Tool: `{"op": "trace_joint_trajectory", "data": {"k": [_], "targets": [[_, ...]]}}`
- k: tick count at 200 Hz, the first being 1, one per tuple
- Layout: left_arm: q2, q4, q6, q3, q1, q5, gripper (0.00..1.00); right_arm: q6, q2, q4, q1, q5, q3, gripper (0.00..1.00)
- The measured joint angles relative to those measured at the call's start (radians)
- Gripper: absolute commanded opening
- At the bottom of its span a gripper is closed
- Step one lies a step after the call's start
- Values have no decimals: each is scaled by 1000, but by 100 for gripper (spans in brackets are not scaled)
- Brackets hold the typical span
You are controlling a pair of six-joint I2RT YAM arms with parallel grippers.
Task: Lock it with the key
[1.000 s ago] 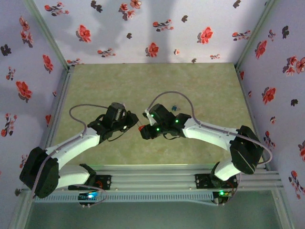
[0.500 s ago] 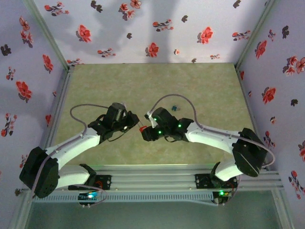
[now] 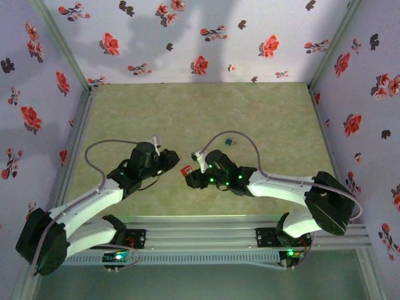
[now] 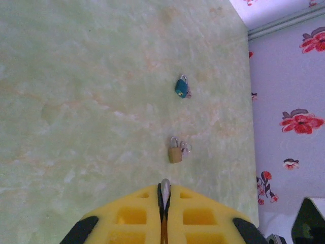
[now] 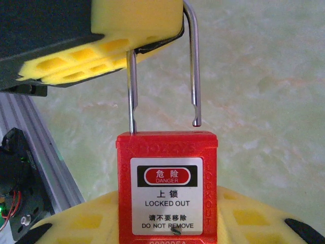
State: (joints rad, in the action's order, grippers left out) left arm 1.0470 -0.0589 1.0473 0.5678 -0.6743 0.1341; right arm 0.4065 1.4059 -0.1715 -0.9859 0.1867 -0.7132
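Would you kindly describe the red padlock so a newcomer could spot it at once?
On the green table, look near its front middle, where the right hand grips the red padlock by its body. Unlike the small teal padlock and brass padlock lying loose, it bears a white DANGER LOCKED OUT label and an open shackle.

Smooth red plastic is seen on the padlock point(image 5: 167, 188) body, polished metal on its shackle point(image 5: 195, 66). Matt yellow right claw pads point(image 5: 254, 221) and a matt marbled bench point(image 5: 264, 101) are shown.
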Motion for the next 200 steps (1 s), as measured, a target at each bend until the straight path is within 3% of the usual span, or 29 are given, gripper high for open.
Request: {"op": "trace_joint_trajectory", "data": {"k": [98, 200], "targets": [[-114, -61, -117, -55, -36, -12, 0, -25, -17, -404, -22, -38, 191, 0], [-117, -83, -176, -53, -72, -28, 0, -61, -76, -375, -65, -153, 205, 0]]}}
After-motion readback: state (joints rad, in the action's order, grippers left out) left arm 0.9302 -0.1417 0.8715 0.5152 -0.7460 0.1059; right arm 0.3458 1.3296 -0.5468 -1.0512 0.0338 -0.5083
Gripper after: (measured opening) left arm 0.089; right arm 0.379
